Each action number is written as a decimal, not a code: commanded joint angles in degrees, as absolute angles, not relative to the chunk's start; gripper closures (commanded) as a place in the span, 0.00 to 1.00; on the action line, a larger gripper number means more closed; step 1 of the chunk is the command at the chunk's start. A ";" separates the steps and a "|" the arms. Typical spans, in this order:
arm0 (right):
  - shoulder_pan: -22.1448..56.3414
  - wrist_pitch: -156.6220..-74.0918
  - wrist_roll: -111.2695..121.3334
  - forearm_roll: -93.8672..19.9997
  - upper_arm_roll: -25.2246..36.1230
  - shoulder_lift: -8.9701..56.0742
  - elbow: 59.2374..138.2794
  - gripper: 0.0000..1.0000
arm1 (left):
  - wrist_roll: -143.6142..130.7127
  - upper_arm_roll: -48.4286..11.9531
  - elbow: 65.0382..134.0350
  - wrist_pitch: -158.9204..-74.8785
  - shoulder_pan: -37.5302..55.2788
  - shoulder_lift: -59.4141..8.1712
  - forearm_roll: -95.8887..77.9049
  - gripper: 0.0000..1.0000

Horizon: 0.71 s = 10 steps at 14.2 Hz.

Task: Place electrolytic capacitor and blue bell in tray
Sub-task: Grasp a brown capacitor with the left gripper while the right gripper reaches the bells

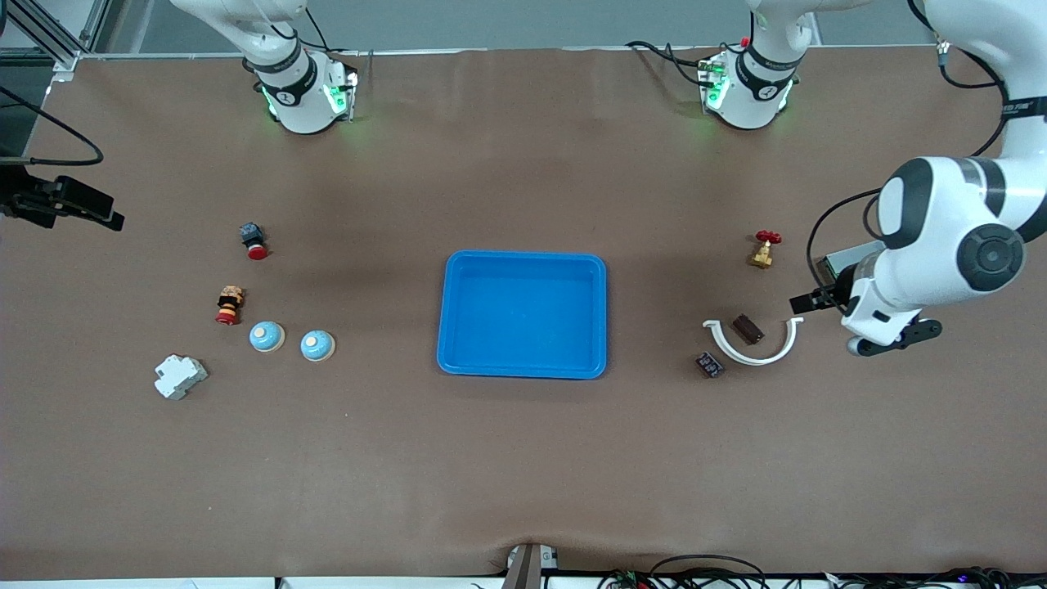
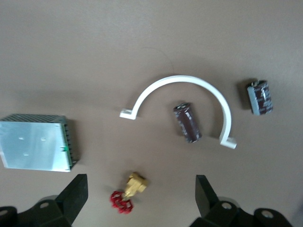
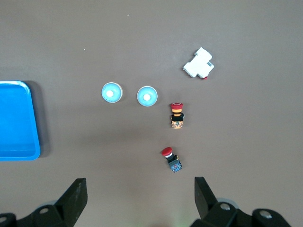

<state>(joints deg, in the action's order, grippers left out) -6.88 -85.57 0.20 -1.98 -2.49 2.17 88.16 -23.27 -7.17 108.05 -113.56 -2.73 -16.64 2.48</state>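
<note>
L gripper (image 2: 139,198): my view, lower frame, jaws wide apart, over valve (image 2: 129,192)
R gripper (image 3: 139,198): jaws spread, nothing held
tray (image 1: 523,360): frame centre

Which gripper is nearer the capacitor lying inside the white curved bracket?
Left. The left gripper, open, hovers at the left arm's end of the table, beside the capacitor within the white bracket. The right gripper, open, is over the bells' end.

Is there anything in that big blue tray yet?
Empty. The tray shows only bare blue floor; both blue bells and the capacitors lie on the table.
</note>
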 commanded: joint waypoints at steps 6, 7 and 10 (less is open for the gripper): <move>-6.60 -89.90 0.00 -1.93 -3.34 7.99 87.19 0.00 | -37.70 -9.58 108.72 -126.99 -1.76 -26.88 2.29 0.05; -5.55 -90.17 -0.61 -1.93 -3.34 8.78 87.45 0.00 | -37.71 -9.58 109.42 -127.96 -1.76 -27.68 2.29 0.16; -1.69 -95.07 -9.02 -2.02 -3.43 9.67 91.82 0.00 | -37.79 -9.49 113.63 -133.41 -1.85 -27.77 2.46 0.27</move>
